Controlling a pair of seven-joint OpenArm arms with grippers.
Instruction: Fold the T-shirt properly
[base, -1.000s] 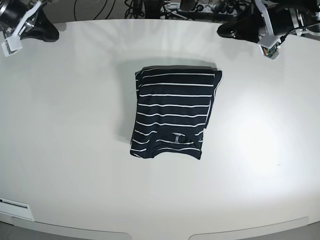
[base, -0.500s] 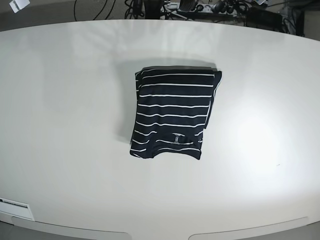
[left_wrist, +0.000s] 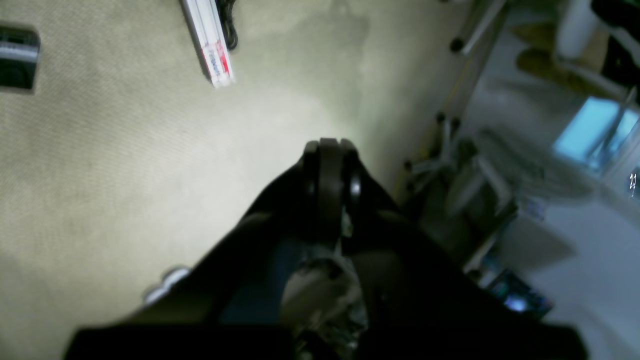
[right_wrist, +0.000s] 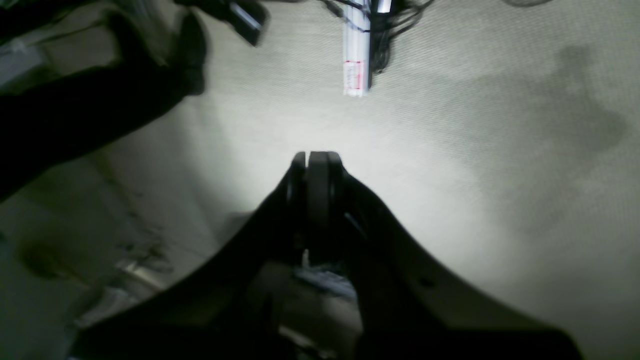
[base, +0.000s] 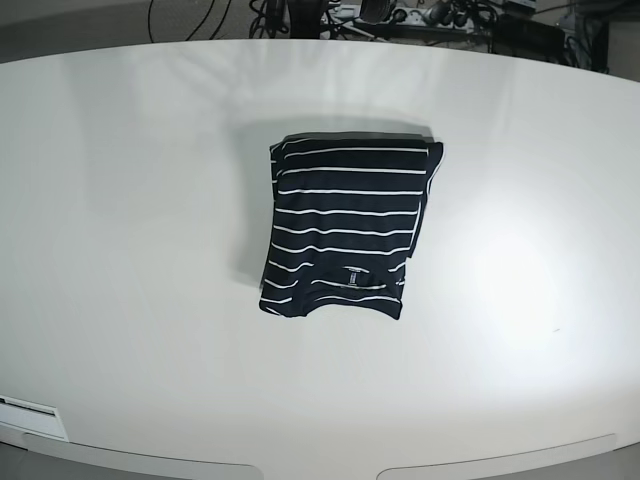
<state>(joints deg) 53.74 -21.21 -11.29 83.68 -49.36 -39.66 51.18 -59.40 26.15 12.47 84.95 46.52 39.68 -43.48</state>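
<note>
The T-shirt (base: 345, 225), dark navy with thin white stripes, lies folded into a compact rectangle near the middle of the white table (base: 120, 250), its small label showing near the front edge. Neither arm appears in the base view. In the left wrist view my left gripper (left_wrist: 330, 150) is shut and empty, pointing down at carpet. In the right wrist view my right gripper (right_wrist: 317, 160) is likewise shut with nothing in it, also over the floor. The T-shirt is not in either wrist view.
Cables and equipment (base: 380, 15) lie beyond the table's far edge. A white power strip (left_wrist: 210, 45) rests on the beige carpet, seen as well in the right wrist view as the power strip (right_wrist: 357, 50). Chair legs and furniture (left_wrist: 470, 165) stand at the right.
Both arms, seen at the far corners a second ago, have withdrawn out of the base view. The folded T-shirt has not moved.
</note>
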